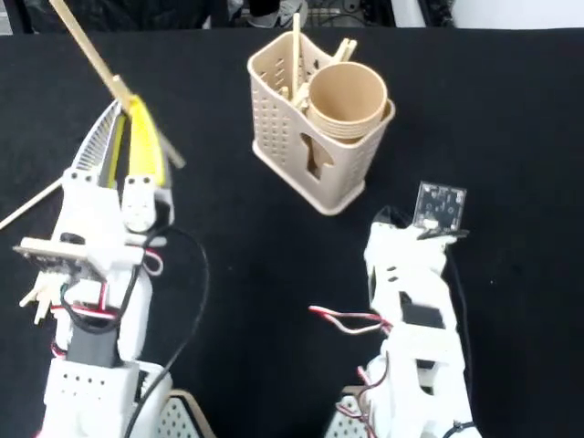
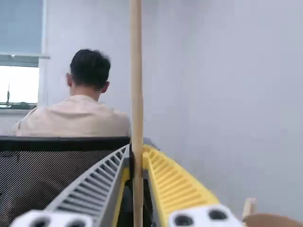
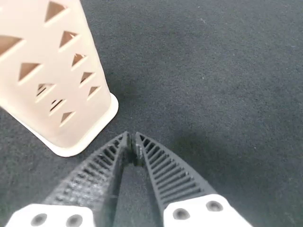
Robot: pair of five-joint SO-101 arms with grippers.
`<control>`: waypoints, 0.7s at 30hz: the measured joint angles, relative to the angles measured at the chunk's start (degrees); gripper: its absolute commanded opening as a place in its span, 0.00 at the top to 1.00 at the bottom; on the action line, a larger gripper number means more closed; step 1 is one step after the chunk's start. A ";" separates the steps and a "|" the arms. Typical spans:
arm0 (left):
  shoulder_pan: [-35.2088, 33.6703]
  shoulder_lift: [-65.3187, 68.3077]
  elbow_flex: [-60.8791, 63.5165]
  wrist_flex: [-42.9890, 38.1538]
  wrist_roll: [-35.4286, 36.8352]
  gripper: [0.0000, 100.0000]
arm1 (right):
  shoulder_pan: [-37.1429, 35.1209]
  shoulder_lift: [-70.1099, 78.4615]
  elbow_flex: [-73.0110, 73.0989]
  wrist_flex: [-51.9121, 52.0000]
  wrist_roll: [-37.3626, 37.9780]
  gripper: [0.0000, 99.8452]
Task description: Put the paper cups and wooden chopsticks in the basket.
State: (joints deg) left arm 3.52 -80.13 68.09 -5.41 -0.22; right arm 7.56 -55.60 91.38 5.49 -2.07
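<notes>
Wooden chopstick [image 2: 136,80] in left tool [image 2: 137,149] grip

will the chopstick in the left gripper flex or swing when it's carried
Probably stiff: the chopstick looks straight, with no sag. It may pivot, since the left gripper pinches it at one narrow spot with a long end sticking out. Likely very light, being so thin.

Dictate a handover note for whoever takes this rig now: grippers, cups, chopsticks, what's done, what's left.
Left gripper: shut on a thin wooden chopstick, held aloft.
Right gripper: shut, empty, beside the beige perforated plastic basket.
Done: stacked brown paper cups and several chopsticks stand in the basket.
Left: basket the held chopstick, then several more wooden sticks lying by and under the left arm.
</notes>
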 measured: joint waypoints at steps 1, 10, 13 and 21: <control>1.23 1.14 -2.29 0.00 0.00 0.97 | 0.00 0.00 0.00 0.00 0.00 0.99; 5.71 29.01 -32.79 1.32 6.15 0.97 | 0.00 0.00 0.00 0.00 0.00 0.99; 5.71 41.05 -45.71 7.03 10.99 0.97 | 0.00 0.00 0.00 0.00 0.00 0.99; 6.51 64.97 -69.01 11.08 18.64 0.97 | 0.00 0.00 0.00 0.00 0.26 0.99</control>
State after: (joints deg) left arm 10.02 -15.16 -0.92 5.67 18.42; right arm 7.56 -55.60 91.38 5.49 -1.80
